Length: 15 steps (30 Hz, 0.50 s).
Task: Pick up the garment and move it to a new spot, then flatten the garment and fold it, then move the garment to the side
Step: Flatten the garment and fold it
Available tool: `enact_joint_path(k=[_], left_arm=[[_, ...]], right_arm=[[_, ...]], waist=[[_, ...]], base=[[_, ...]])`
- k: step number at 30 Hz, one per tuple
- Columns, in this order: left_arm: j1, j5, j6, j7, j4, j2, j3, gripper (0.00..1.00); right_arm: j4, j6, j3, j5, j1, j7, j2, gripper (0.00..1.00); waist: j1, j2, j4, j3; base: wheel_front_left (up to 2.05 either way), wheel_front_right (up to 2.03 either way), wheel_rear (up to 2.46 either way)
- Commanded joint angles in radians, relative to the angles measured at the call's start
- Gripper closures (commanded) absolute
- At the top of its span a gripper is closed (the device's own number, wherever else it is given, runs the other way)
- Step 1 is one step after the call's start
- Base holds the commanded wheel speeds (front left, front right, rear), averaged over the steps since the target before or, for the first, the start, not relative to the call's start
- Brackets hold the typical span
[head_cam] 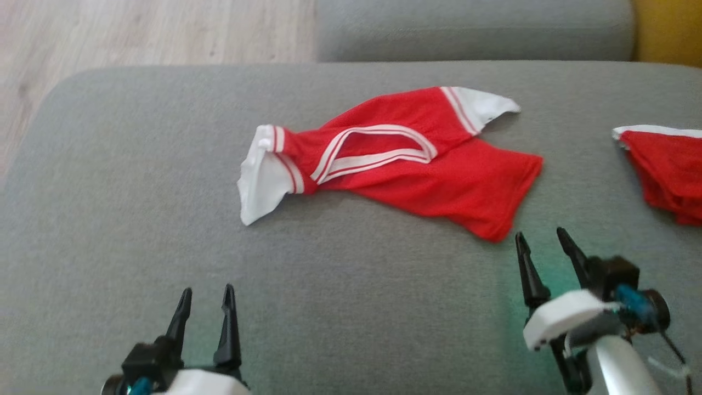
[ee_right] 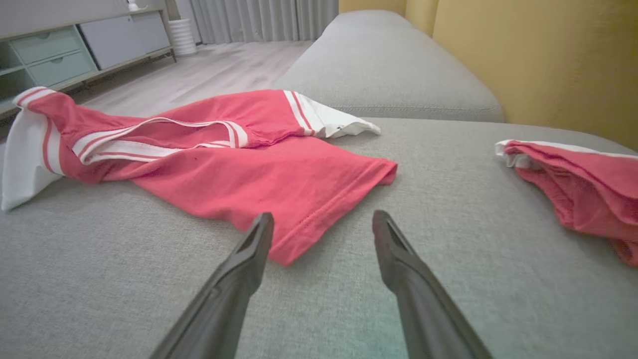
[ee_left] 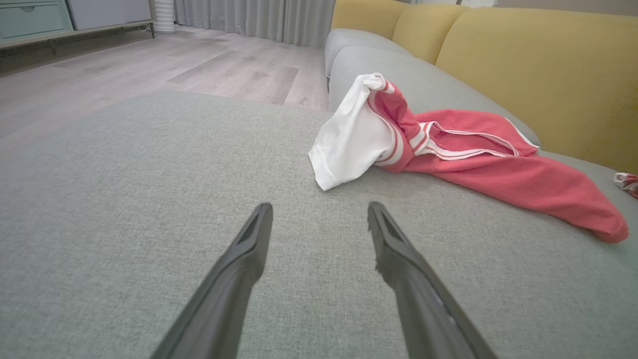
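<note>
As garment [head_cam: 439, 181] lies rumpled, red (white-trimmed)

Grey sofa seat [head_cam: 137, 181], two items carried.
The seat is covered in grey woven fabric, with a rounded corner at its far left. A red garment [head_cam: 449, 186] with white sleeves and a white-striped neckline is laid crumpled near the middle of the seat, its hem turned toward the right. A second red piece [head_cam: 669, 170], edged in white, is laid well apart from it at the right side. Both are supported directly by the seat fabric.
</note>
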Motion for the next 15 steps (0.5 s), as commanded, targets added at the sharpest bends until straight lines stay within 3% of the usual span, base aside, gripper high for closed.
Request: enact_joint_path(k=[1, 15], left_arm=[[-0.062, 0.01, -0.004, -0.012, -0.024, 0.001, 0.031, 0.0], [-0.111, 0.057, -0.049, -0.012, 0.018, -0.063, 0.052, 0.0]], right_arm=[[-0.018, 0.004, 0.018, -0.002, -0.048, 0.005, -0.005, 0.0], [0.231, 0.004, -0.107, 0.009, -0.281, 0.228, -0.005, 0.0]], waist=[[-0.0001, 0.0, 0.02, 0.019], [-0.0001, 0.0, 0.112, 0.105]], base=[[0.0, 0.0, 0.0], [0.0, 0.0, 0.0]])
